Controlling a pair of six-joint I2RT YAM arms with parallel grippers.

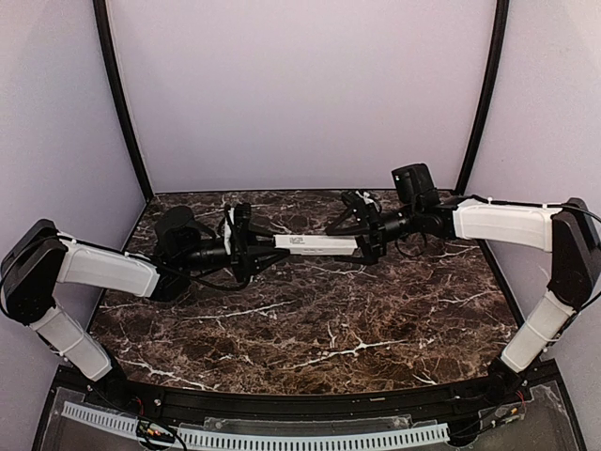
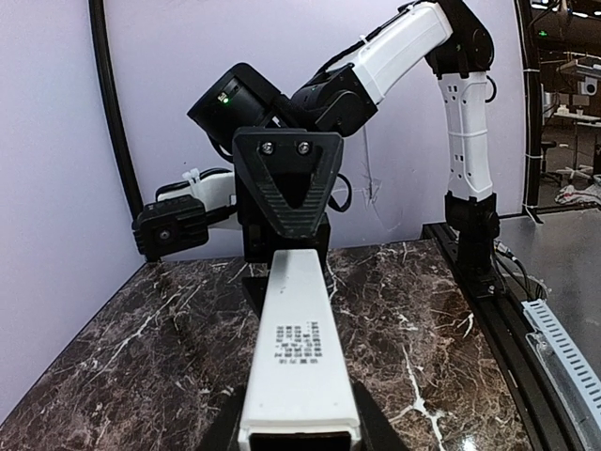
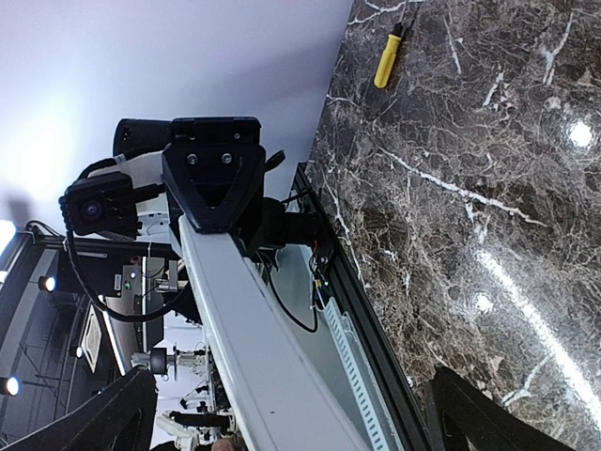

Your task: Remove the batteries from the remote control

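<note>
Jaws (2 pairs) around remote control (image 1: 315, 245) ends

The worktop (image 1: 310, 329) is viewed whole from above and behind the arm bases. Both wrist views are taken close along the remote control (image 2: 299, 357) from opposite ends. The right claw (image 2: 289, 240) is faced by the left view, and the left claw (image 3: 208, 221) by the right view, which is rolled sideways.

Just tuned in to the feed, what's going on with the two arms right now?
The left arm holds the white remote control over the marble table. The left gripper is clamped on one end and the right gripper is open around the other. No batteries show in any view. A yellow-handled screwdriver lies on the table, apart from both arms.
</note>
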